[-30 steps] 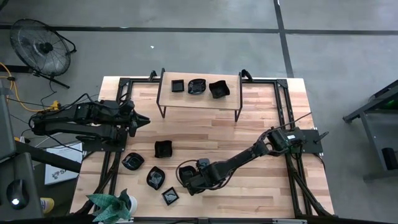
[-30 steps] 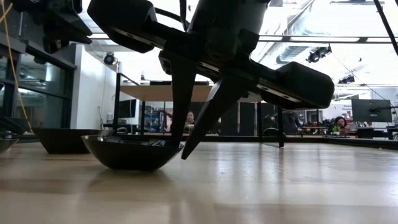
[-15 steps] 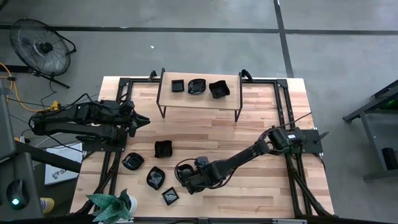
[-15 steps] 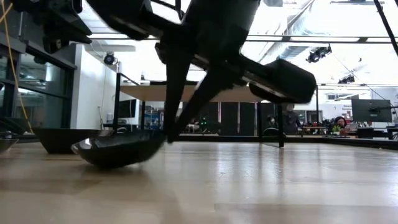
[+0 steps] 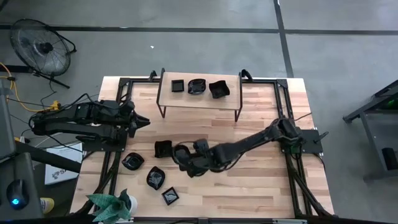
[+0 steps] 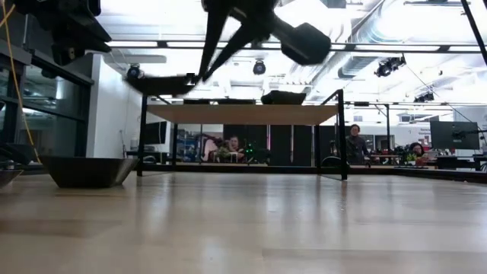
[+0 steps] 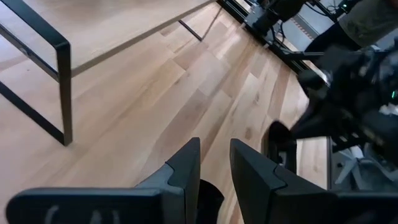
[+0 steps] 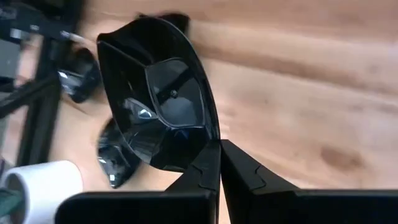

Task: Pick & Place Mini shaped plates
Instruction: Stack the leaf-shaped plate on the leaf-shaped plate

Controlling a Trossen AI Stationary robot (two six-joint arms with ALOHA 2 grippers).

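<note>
Plate [image 8: 155, 106] lifted off table, pinched in right gripper [image 8: 219, 163].

I see one glossy black plate [image 8: 158, 106] pinched by its rim, off the table; four plates [image 5: 152, 168] lie near-left, three [image 5: 198, 86] sit on the far shelf.

I can read no writing anywhere around my claws: no label, brand, number or sign on the wooden surface [image 5: 261, 106], on the black dishes, or on my own arms. A white sheet [image 5: 62, 169] lies beyond the surface edge, out past my left claw [image 5: 144, 121], and carries some dark print, but it is too small to make out.
</note>
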